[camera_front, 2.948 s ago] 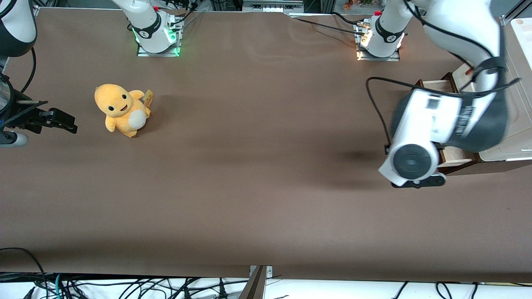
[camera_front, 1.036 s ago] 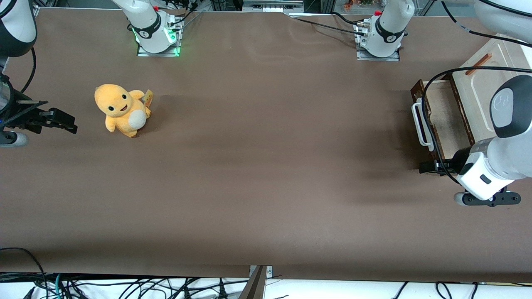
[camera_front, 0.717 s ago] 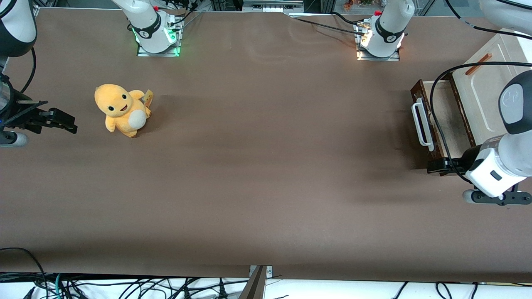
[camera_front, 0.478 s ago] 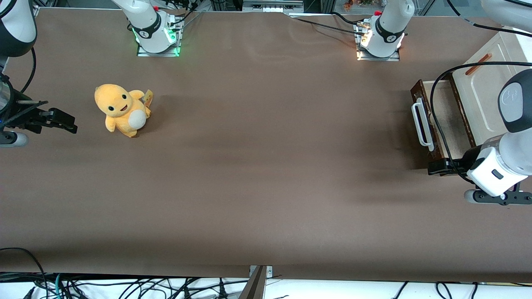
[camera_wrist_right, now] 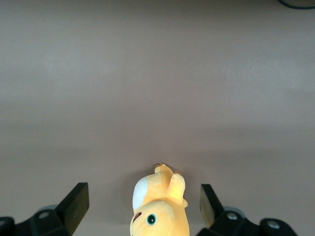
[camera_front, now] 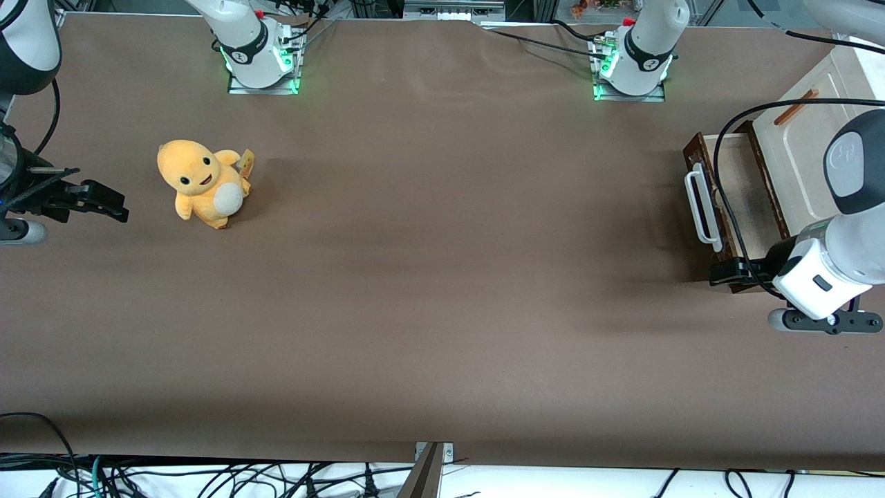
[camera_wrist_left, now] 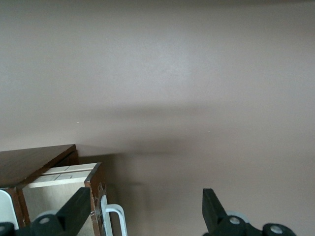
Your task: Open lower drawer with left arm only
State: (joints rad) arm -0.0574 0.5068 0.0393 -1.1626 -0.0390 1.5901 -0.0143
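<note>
Comparing with half a second ago, you find the left arm (camera_front: 840, 228) shifted only slightly: its wrist sits a touch higher in the front view, and the pincer (camera_front: 726, 271) hangs just beside the nearer corner of the lower drawer (camera_front: 736, 200), much where it was. Nearly three seconds back the arm's wrist hung over the drawer, hiding most of it. The drawer itself has not moved in the last second.

You see the drawer pulled out from the cabinet (camera_front: 816, 159) at the working arm's end of the desk (camera_front: 442, 277), its pale wood floor exposed, dark brown front facing the parked arm's end, white loop handle (camera_front: 700, 204) free of any grip. In the left wrist view the pincer (camera_wrist_left: 145, 214) is released, fingers (camera_wrist_left: 78, 209) spread wide with nothing between them, the drawer's corner (camera_wrist_left: 93, 184) just beside one finger.
</note>
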